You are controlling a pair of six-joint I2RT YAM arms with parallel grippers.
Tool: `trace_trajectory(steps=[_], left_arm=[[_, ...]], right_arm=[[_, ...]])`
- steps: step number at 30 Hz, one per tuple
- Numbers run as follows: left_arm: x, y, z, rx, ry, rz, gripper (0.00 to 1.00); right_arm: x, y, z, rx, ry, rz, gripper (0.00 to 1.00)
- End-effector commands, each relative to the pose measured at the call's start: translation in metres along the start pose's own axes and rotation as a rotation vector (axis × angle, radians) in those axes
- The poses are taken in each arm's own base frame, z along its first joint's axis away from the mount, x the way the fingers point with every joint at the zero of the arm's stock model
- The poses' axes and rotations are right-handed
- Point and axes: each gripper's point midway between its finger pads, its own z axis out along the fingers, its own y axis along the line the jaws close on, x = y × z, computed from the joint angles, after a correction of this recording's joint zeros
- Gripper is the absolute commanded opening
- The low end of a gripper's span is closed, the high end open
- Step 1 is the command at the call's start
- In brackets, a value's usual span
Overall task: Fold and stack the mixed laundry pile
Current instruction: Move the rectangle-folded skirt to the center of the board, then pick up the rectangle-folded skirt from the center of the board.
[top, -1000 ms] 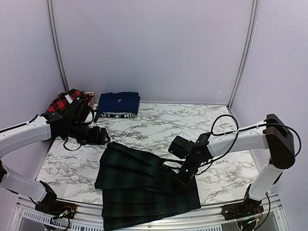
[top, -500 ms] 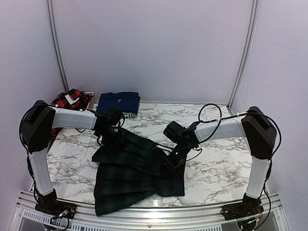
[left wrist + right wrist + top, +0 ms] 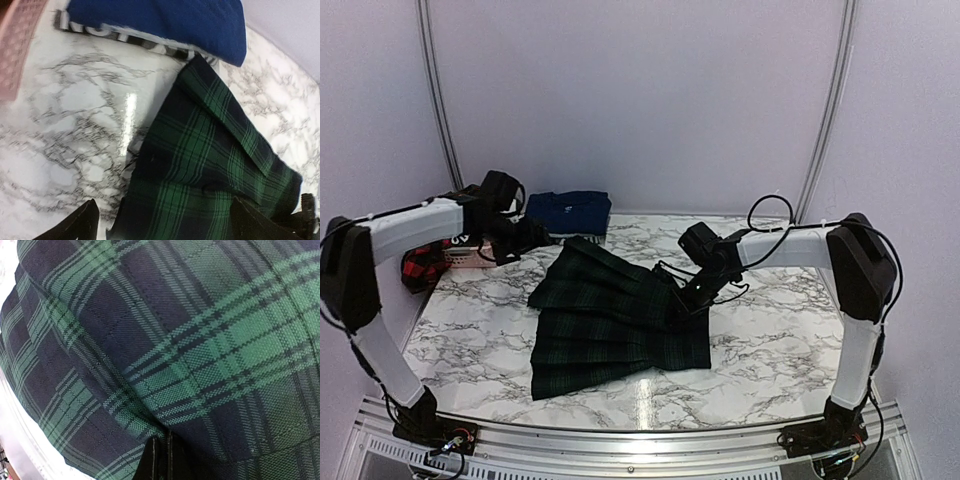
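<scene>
dark green plaid garment point(image 3: 610, 322) pulled back from near edge, now flat. Right gripper point(image 3: 692, 297) clamped on its right edge, left gripper point(image 3: 534, 238) spread, clear of it. Fold next.

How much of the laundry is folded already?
One piece looks done: the navy top lies folded at the back. In hand is the green plaid skirt, spread out flat, with the right claw pinching its edge; the left claw is open. The red checked shirt lies bunched at the left.

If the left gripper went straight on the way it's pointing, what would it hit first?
Probably the dark green plaid piece, lying just ahead of the left gripper, though depth is unclear.
</scene>
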Motion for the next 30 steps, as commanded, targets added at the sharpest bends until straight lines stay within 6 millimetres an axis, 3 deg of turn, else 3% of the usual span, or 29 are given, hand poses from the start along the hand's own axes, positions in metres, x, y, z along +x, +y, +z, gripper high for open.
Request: trace_trajectory(steps=[1, 4, 8, 14, 21, 25, 29, 30], left_arm=[[0.026, 0.026, -0.037, 0.038, -0.045, -0.243, 0.98], [0.055, 0.037, -0.036, 0.078, -0.032, -0.382, 0.99], [0.078, 0.048, -0.023, 0.108, -0.017, -0.511, 0.99], [0.086, 0.051, 0.003, 0.174, -0.039, -0.608, 0.99], [0.087, 0.036, 0.035, 0.211, 0.002, -0.599, 0.93], [0.08, 0.028, 0.04, 0.216, -0.006, -0.586, 0.82], [0.066, 0.026, 0.029, 0.223, -0.064, -0.577, 0.49], [0.062, 0.026, 0.025, 0.225, -0.081, -0.577, 0.45]], right_arm=[[-0.016, 0.016, -0.016, -0.028, -0.046, -0.059, 0.0], [-0.012, 0.014, -0.013, -0.022, -0.027, -0.069, 0.0], [-0.006, 0.008, -0.01, 0.001, 0.003, -0.076, 0.0], [-0.004, 0.003, -0.008, 0.022, 0.012, -0.074, 0.0], [-0.005, -0.002, -0.007, 0.041, 0.013, -0.071, 0.0], [-0.006, -0.003, -0.006, 0.047, 0.017, -0.068, 0.0], [-0.01, -0.005, -0.01, 0.058, 0.007, -0.068, 0.0], [-0.012, -0.005, -0.012, 0.059, 0.001, -0.069, 0.0]])
